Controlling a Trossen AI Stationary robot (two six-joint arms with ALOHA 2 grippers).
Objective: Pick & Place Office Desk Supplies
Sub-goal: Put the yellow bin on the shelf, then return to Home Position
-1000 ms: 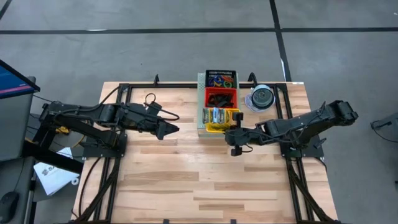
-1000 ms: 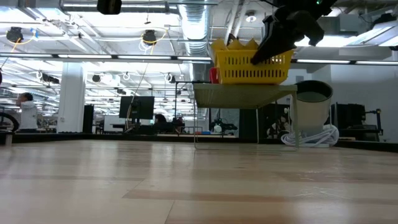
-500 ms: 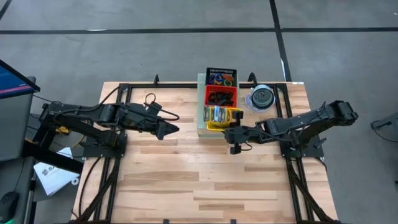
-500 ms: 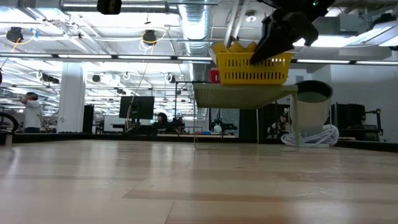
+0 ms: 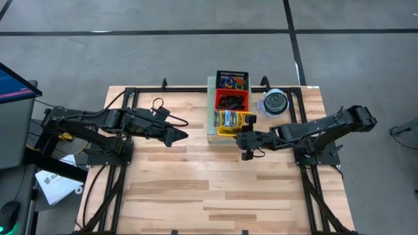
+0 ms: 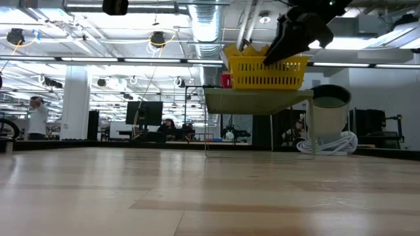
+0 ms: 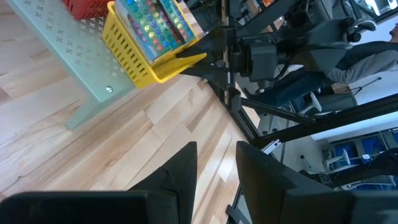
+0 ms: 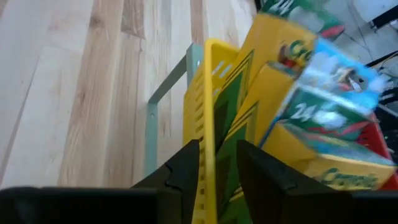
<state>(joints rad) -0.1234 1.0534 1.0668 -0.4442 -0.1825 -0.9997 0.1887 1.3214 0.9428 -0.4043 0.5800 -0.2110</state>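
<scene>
High view: the left gripper (image 5: pixel 181 136) hangs over bare table (image 5: pixel 196 189), well apart from the baskets; its fingers read as one dark point, so the gap cannot be judged here. The right gripper (image 5: pixel 240 140) sits at the near corner of the yellow basket (image 5: pixel 230 134), which stands on the pale green perforated stand (image 5: pixel 210 111) with a red basket (image 5: pixel 232 102) and a black basket (image 5: pixel 232 81) in a row behind it. The crayon boxes (image 5: pixel 230 120) lie inside the yellow basket; the red and black baskets' contents are too small to name. A round white bin (image 5: pixel 275 102) stands beside the baskets. Low view: the right gripper (image 6: pixel 275 49) overlaps the yellow basket's upper rim (image 6: pixel 266 71); its tips are hidden against the basket. Left wrist view: the left gripper (image 7: pixel 216 163) has its fingers (image 7: pixel 180 168) parted by a narrow gap with nothing between them; the yellow basket (image 7: pixel 140 56) lies well ahead. Right wrist view: the right gripper (image 8: pixel 217 163) has its fingers (image 8: pixel 186 165) slightly apart and straddling the yellow basket's wall (image 8: pixel 202 124), touching no supply; the crayon boxes (image 8: pixel 298 112) lie just beyond inside, partly blurred and cut off at the edge.
</scene>
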